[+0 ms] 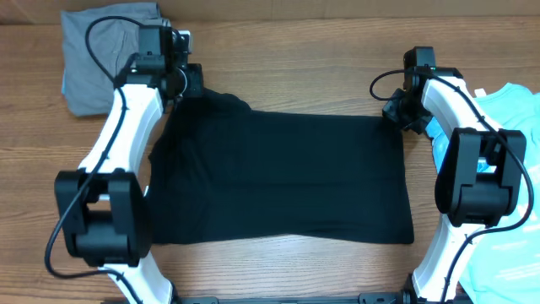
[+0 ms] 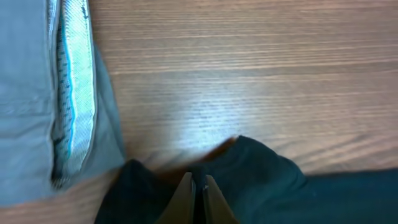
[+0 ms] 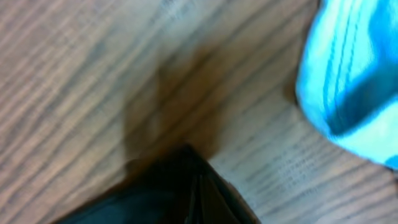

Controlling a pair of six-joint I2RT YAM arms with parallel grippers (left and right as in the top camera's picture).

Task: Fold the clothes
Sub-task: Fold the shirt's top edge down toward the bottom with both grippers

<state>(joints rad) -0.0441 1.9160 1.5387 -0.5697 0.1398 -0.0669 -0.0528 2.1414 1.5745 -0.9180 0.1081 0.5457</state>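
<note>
Left gripper (image 2: pixel 199 185) pinches the black T-shirt (image 1: pixel 278 177) at ten o'clock; right gripper (image 3: pixel 198 186) pinches it at two o'clock.

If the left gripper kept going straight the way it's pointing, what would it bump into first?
The left gripper, jaws shut, pinches the black T-shirt. Past that, probably only bare wooden table; the grey garment lies off to the side.

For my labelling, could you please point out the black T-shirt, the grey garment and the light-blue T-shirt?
black T-shirt (image 1: pixel 278 177): overhead, chest middle.
grey garment (image 1: pixel 80 80): overhead, lower half.
light-blue T-shirt (image 1: pixel 510 101): overhead, upper edge.
</note>
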